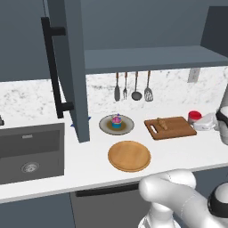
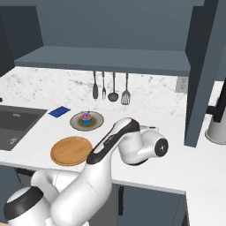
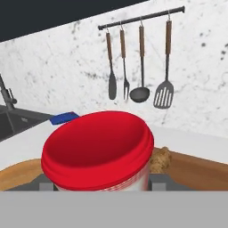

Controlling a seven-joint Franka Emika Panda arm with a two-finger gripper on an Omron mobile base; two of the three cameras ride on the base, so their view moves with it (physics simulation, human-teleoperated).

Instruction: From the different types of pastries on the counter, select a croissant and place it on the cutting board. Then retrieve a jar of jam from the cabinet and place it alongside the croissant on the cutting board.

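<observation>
The jar of jam (image 3: 98, 151), with its red lid, sits between the fingers of my gripper (image 3: 101, 182), which is shut on it. From the left base view the jar (image 1: 194, 116) and gripper (image 1: 202, 121) are at the right end of the brown cutting board (image 1: 173, 130). I cannot tell whether the jar rests on the wood. The small golden croissant (image 1: 163, 123) lies on the board, just behind the jar in the hand view (image 3: 161, 158). The pink-frosted cupcake (image 1: 116, 120) stands on a grey plate on the white counter (image 1: 89, 164). The cabinet door (image 1: 71, 67) hangs open.
A round wooden plate (image 1: 129, 156) lies in front of the cupcake's plate. The sink (image 1: 31, 151) is at the left. Utensils (image 1: 133, 89) hang on the back wall. A blue cloth (image 2: 59, 111) lies near the sink. My arm (image 2: 128, 145) hides most of the board in the right base view only.
</observation>
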